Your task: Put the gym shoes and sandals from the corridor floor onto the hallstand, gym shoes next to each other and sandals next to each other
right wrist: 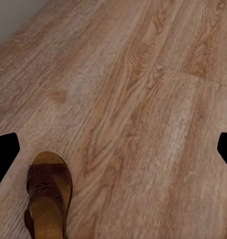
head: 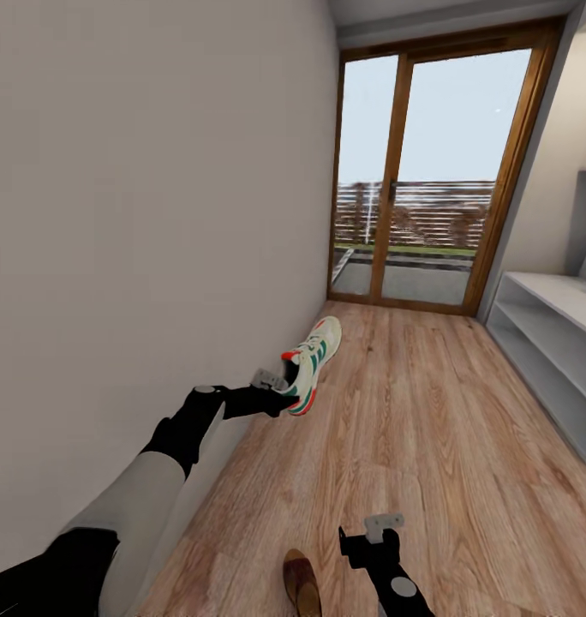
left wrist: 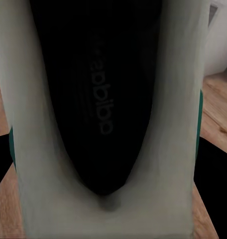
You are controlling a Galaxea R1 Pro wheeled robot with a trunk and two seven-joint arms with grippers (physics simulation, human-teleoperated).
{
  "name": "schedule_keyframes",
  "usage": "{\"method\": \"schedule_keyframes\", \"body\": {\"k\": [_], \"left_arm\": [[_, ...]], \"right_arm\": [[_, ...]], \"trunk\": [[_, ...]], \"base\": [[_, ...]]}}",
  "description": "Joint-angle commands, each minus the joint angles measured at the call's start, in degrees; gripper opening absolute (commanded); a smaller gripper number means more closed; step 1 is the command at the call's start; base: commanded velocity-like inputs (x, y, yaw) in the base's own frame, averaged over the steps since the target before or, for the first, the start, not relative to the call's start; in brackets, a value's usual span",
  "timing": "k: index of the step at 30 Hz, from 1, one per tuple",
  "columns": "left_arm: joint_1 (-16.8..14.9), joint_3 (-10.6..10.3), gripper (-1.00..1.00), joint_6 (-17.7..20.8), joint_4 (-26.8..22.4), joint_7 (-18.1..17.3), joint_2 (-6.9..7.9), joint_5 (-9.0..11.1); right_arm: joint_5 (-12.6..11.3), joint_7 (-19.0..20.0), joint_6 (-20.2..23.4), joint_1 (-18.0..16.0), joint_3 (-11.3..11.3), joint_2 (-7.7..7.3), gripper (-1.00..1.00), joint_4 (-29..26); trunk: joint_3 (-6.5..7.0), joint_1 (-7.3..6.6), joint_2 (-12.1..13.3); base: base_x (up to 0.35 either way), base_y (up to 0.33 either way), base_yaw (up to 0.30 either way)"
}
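My left gripper (head: pixel 283 392) is shut on the heel of one gym shoe (head: pixel 312 362), white with green stripes and a red-orange heel patch. It holds the shoe off the corridor floor (head: pixel 413 428), close to the left wall. In the left wrist view the shoe's dark insole (left wrist: pixel 101 99) sits right in front of the camera. My right gripper (head: pixel 372 538) is open and low over the floor. One brown sandal (head: pixel 301 584) (right wrist: pixel 46 201) lies just left of it. The grey hallstand (head: pixel 550 338) stands along the right side. The other shoe and sandal are out of view.
A plain wall (head: pixel 156 214) runs along the left, close to my left arm. A wood-framed glass balcony door (head: pixel 430 180) closes the far end of the corridor. Bare plank floor lies between the shoe and the hallstand.
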Motion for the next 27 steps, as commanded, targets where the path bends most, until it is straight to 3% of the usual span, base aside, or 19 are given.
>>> {"method": "schedule_keyframes", "body": {"k": [1, 27], "left_arm": [[0.0, 0.1, -1.00, 0.4, -0.1, -0.2, 0.01, -0.2], [0.0, 0.1, -1.00, 2.5, -0.2, -0.3, 0.26, -0.2]], "right_arm": [[0.6, -0.4, -0.1, 0.0, 0.1, -0.02, 1.00, 0.0], [0.5, -0.4, -0.1, 0.0, -0.2, -0.24, 1.00, -0.3]], "trunk": [[-0.24, 0.21, -0.4], [-6.71, 5.92, -10.9]], "base": [[0.000, 0.000, 0.000], [0.000, 0.000, 0.098]]}}
